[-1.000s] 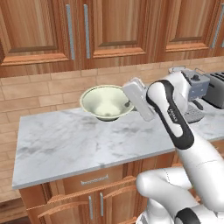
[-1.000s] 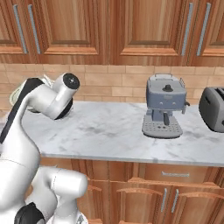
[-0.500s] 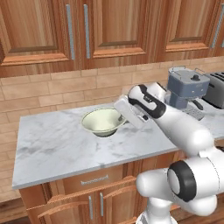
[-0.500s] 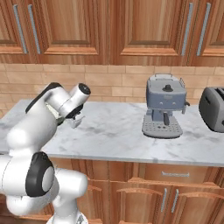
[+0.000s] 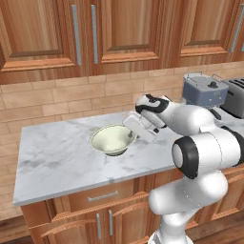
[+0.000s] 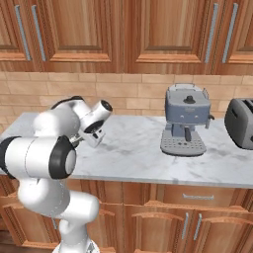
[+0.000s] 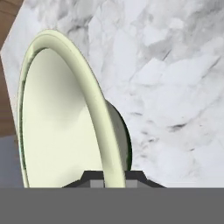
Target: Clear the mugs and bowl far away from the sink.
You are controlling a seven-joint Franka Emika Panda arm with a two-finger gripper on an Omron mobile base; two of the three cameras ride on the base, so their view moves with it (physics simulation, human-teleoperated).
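The pale cream bowl [image 5: 111,139] sits low over the marble counter [image 5: 52,159], upright, with its base at or just above the surface. My gripper [image 5: 133,135] reaches in from the right and is shut on the bowl's right rim. In the hand view the thin rim of the bowl [image 7: 65,131] runs down between my two dark fingertips [image 7: 92,178], with the gripper [image 7: 113,178] pinching it. My hand [image 6: 94,134] points down and left over the counter. The mugs and the sink are out of view.
A blue-grey coffee machine [image 5: 205,90] [image 6: 185,118] stands at the back right of the counter, with a dark toaster [image 6: 240,116] beyond it. Wooden cabinets hang above a brick backsplash. Bare marble [image 6: 133,153] lies between my hand and the coffee machine.
The bowl, still in my grip, has come down from mid-air and forward to counter level. My wrist has turned and my forearm has swung lower.
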